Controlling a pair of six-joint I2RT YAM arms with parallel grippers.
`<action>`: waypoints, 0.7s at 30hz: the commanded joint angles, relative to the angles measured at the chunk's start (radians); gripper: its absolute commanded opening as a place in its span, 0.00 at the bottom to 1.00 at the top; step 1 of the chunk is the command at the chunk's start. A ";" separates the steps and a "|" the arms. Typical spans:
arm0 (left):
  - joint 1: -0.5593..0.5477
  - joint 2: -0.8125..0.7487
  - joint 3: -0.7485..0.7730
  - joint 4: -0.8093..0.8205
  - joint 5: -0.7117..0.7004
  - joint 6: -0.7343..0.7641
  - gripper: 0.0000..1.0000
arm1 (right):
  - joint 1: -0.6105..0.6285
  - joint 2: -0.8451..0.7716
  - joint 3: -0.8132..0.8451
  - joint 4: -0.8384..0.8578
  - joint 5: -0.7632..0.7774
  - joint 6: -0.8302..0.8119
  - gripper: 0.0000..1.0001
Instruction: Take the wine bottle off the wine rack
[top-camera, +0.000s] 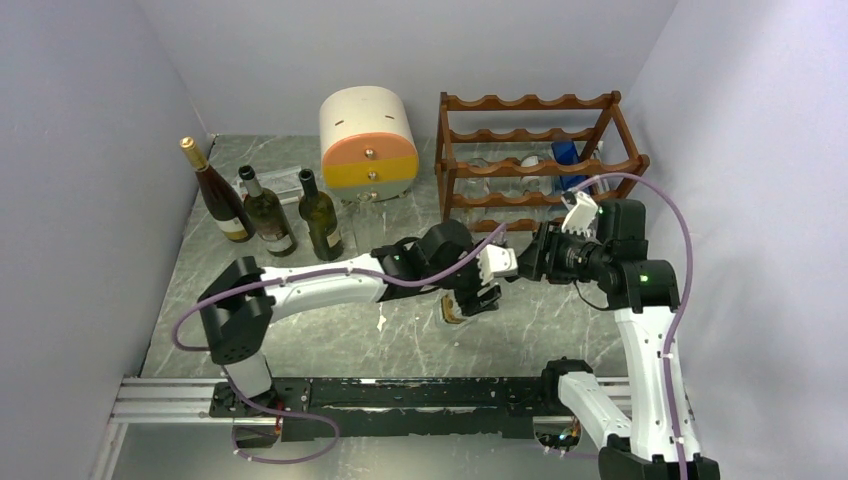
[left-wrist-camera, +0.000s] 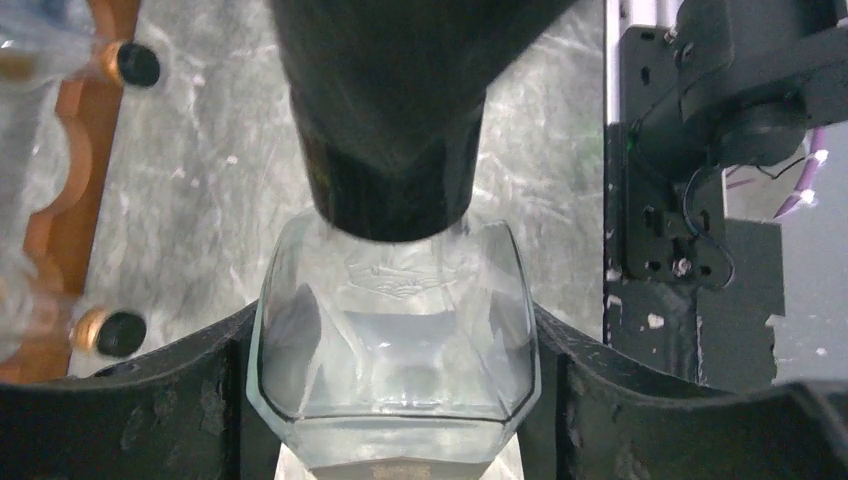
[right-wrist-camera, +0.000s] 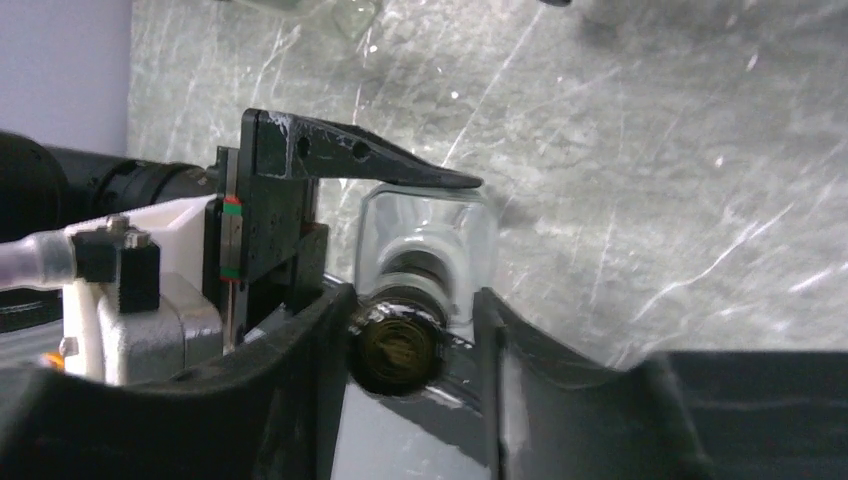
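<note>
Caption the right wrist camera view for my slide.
The right gripper fingers flank the capped neck of the clear bottle while the left gripper clamps its body, over the marble table.

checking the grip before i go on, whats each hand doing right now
Left hand: closed on the body of the clear bottle.
Right hand: opening around the same bottle's capped neck.

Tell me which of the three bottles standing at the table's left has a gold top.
The leftmost bottle, closest to the left wall: its top is gold, while the middle bottle and the right bottle have dark tops.
</note>
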 joint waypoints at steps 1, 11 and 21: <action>0.001 -0.156 -0.082 0.020 -0.077 0.013 0.32 | 0.017 -0.030 0.086 0.067 -0.043 -0.012 0.67; 0.054 -0.536 -0.357 0.114 -0.261 -0.174 0.21 | 0.017 -0.091 0.186 0.180 0.138 0.031 1.00; 0.169 -0.987 -0.614 0.018 -0.775 -0.303 0.20 | 0.049 -0.161 0.189 0.250 0.303 -0.032 1.00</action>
